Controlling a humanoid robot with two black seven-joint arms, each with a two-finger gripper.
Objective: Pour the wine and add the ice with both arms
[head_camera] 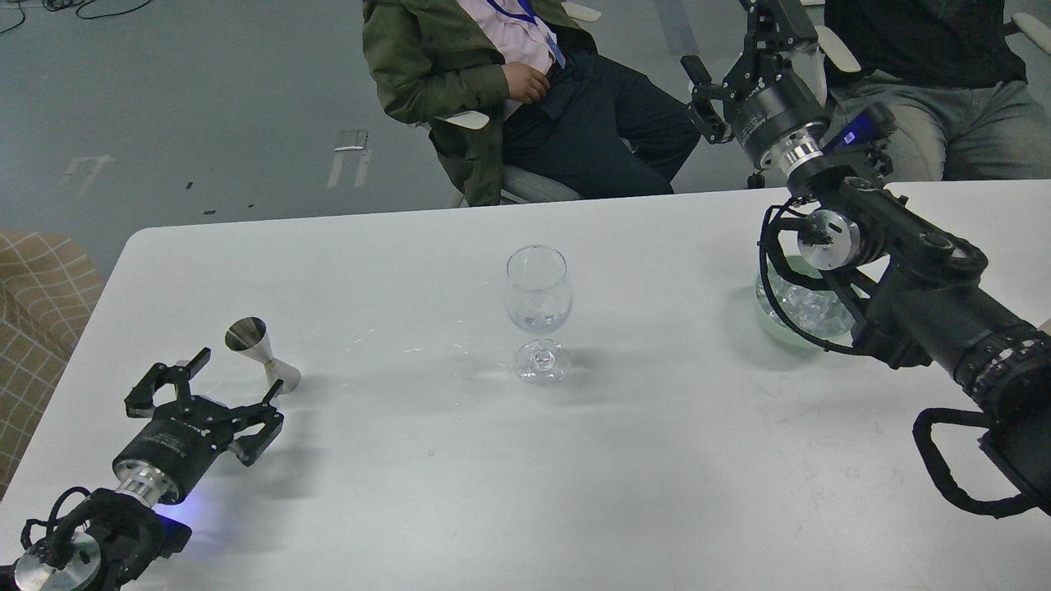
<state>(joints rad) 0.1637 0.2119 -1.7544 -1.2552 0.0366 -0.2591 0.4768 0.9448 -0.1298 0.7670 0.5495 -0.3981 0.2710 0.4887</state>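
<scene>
Hidden: pale green bowl [776, 316] of clear ice cubes [809, 305], half behind right arm [911, 279]
Upright: clear stemmed wine glass [538, 312], mid white bench [460, 460]
Left gripper [234, 379]: spread, empty
Right gripper [759, 37]: raised, spread, empty

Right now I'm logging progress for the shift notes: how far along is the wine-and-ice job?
Early stage. Done: nothing clear; the wine glass stands upright mid-table with no coloured wine visible. In hand: nothing; the left gripper is open beside the metal jigger, not holding it, and the right gripper is raised, open and empty beyond the table's far edge. Left: pouring, then moving ice from its bowl into the glass.
</scene>
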